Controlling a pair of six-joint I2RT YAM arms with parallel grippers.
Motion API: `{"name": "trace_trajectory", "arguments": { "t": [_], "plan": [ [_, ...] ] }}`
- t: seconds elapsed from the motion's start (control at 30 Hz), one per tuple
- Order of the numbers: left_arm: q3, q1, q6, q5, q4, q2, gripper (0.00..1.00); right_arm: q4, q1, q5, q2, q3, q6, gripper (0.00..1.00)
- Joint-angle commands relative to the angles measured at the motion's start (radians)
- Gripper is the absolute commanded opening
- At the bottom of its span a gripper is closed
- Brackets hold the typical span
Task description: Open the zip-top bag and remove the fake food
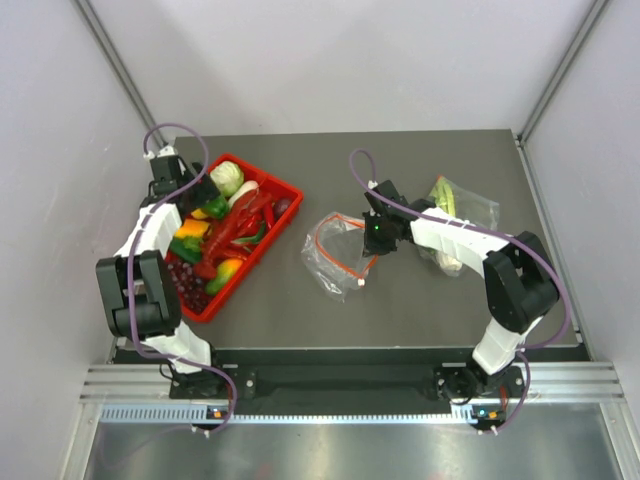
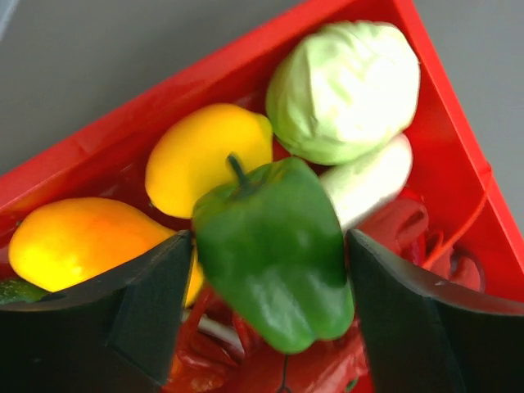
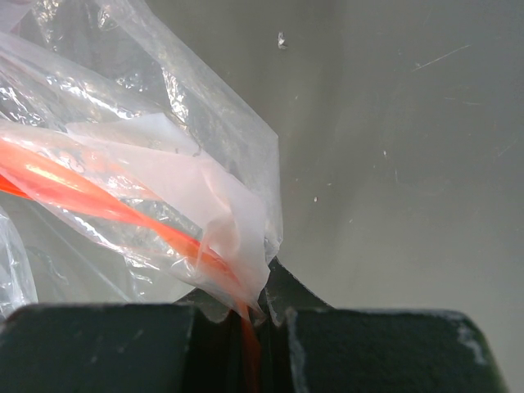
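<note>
2 grips: left gripper (image 2: pixel 268 246) clamps glossy green plastic pepper (image 2: pixel 282 278) over red tray (image 2: pixel 106 131), right gripper (image 3: pixel 246 321) pinches clear crinkly zip-top bag (image 3: pixel 164 164).

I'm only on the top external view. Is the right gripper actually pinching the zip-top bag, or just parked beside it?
Observer: Pinching. The right wrist view shows the right gripper shut on the zip-top bag, with the red-orange zip strip running down between its fingers.
Operator: And the left one, over the red bin, is it carrying anything?
Observer: Yes. In the left wrist view the left gripper has a green bell pepper between its fingers, which press against both of its sides, above the red bin.
</note>
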Motion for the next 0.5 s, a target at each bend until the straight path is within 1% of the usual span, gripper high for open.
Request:
{"name": "trace_trajectory", "arguments": {
  "t": [0.0, 0.03, 0.1, 0.27, 0.33, 0.43, 0.47],
  "plan": [
    [-0.015, 0.001, 0.034, 0.099, 0.041, -0.075, 0.87, 0.017, 0.003, -0.001, -0.007, 0.045, -0.007, 0.00],
    [-0.016, 0.001, 0.044, 0.127, 0.038, -0.090, 0.99, 0.019, 0.003, -0.001, -0.007, 0.048, -0.007, 0.00],
    [-0.028, 0.001, 0.039, 0.176, 0.031, -0.106, 0.99, 0.014, 0.004, 0.002, -0.004, 0.057, -0.012, 0.00],
    [-0.070, 0.001, 0.047, 0.173, -0.003, -0.204, 0.99, 0.000, 0.003, 0.008, -0.004, 0.080, -0.020, 0.00],
    [-0.076, 0.002, 0.077, 0.212, -0.008, -0.259, 0.99, -0.006, 0.003, 0.014, -0.010, 0.089, -0.023, 0.00],
    [-0.088, 0.004, 0.105, 0.290, -0.014, -0.342, 0.99, -0.026, 0.003, 0.028, -0.027, 0.108, -0.032, 0.07],
    [-0.082, 0.002, 0.113, 0.294, -0.028, -0.357, 0.99, -0.039, 0.003, 0.033, -0.032, 0.114, -0.035, 0.18]
  ]
}}
